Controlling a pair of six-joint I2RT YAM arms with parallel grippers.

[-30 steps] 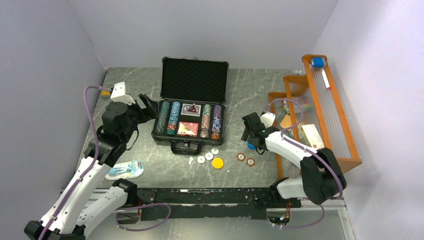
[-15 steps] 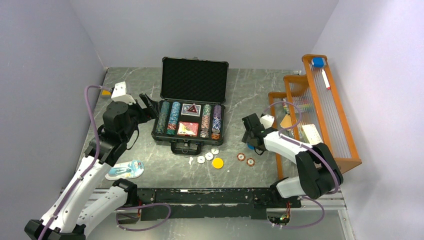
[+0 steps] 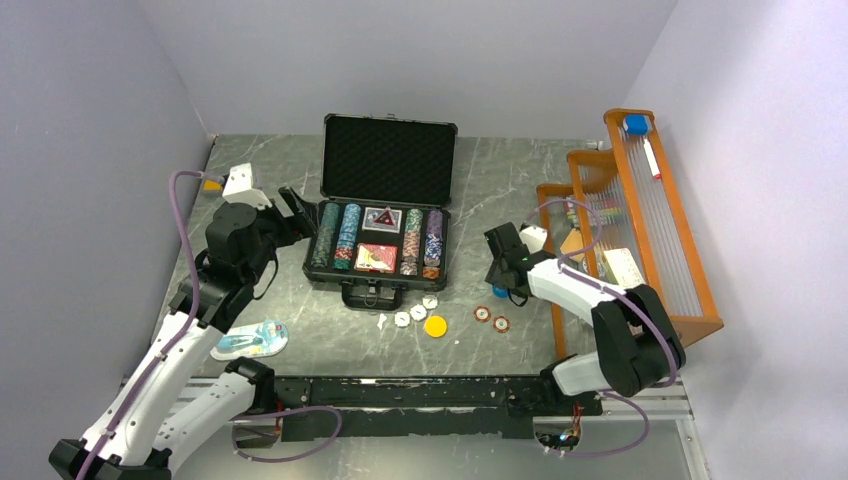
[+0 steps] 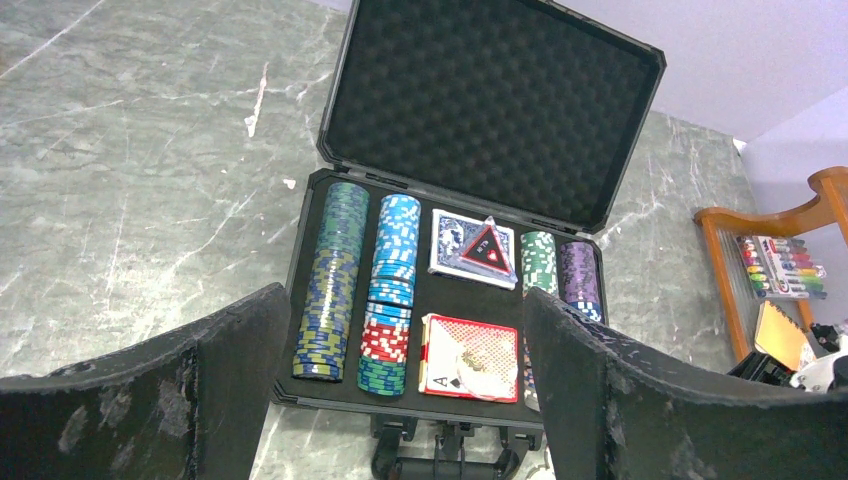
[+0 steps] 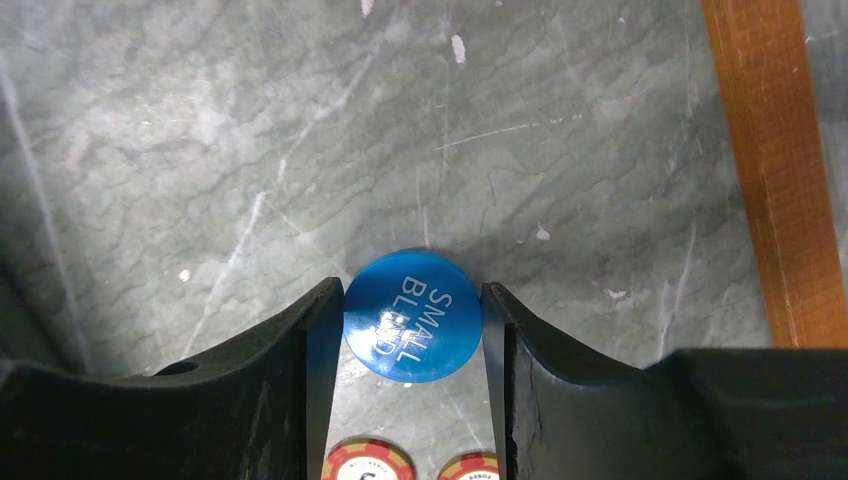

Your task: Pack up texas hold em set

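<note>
The black briefcase [image 3: 388, 130] lies open at mid-table, its foam lid [image 4: 490, 90] upright. Rows of striped poker chips [image 3: 340, 235] and a blue deck [image 3: 382, 219] and a red deck [image 3: 376, 257] fill its tray. My left gripper [image 3: 296, 212] hovers open just left of the case, with nothing between its fingers [image 4: 405, 310]. On the table right of the case, my right gripper [image 5: 412, 300] has both fingers against the edges of a blue "SMALL BLIND" disc [image 5: 412, 315]. Two red chips [image 5: 368, 462] lie just in front of it. White discs [image 3: 416, 314] and a yellow disc [image 3: 435, 326] lie in front of the case.
An orange wooden rack [image 3: 640, 220] stands along the right side, its edge [image 5: 770, 170] close to my right gripper. A blue-white blister pack [image 3: 250, 339] lies at the near left. The case handle [image 3: 372, 295] juts toward the loose discs.
My right gripper's fingers have closed in from wide apart onto the blue disc's edges. The left arm has stayed still.
</note>
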